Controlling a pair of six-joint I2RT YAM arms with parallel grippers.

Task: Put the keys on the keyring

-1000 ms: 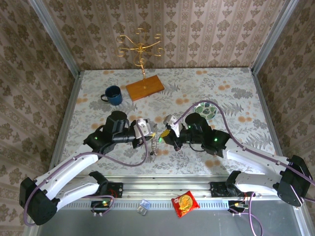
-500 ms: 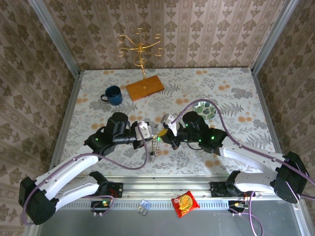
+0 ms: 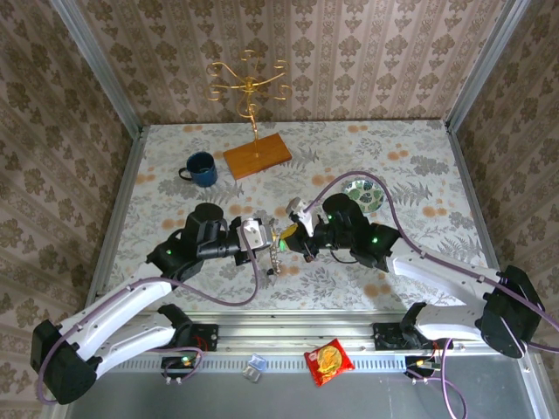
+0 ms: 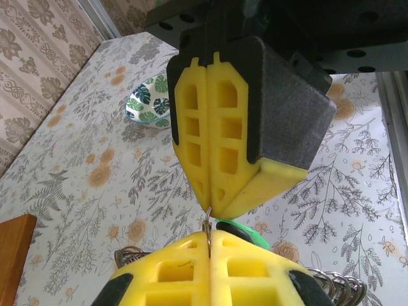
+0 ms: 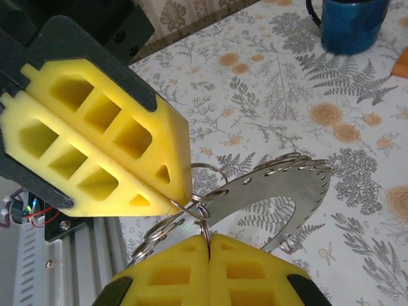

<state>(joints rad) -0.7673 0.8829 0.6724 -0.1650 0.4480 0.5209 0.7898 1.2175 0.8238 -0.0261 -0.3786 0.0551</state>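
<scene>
Over mid-table (image 3: 175, 205), left tool (image 4: 210, 240) and right tool (image 4: 210, 204) (both closed) pinch one keyring (image 4: 208, 224).

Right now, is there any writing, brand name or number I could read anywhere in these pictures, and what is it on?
No text can be read.
Red snack packet, lying near the arm bases: carries printing, but it is too small and blurred to read.
Blue mug: no writing visible.
Leaf-patterned bowl: pattern only, no words.
</scene>
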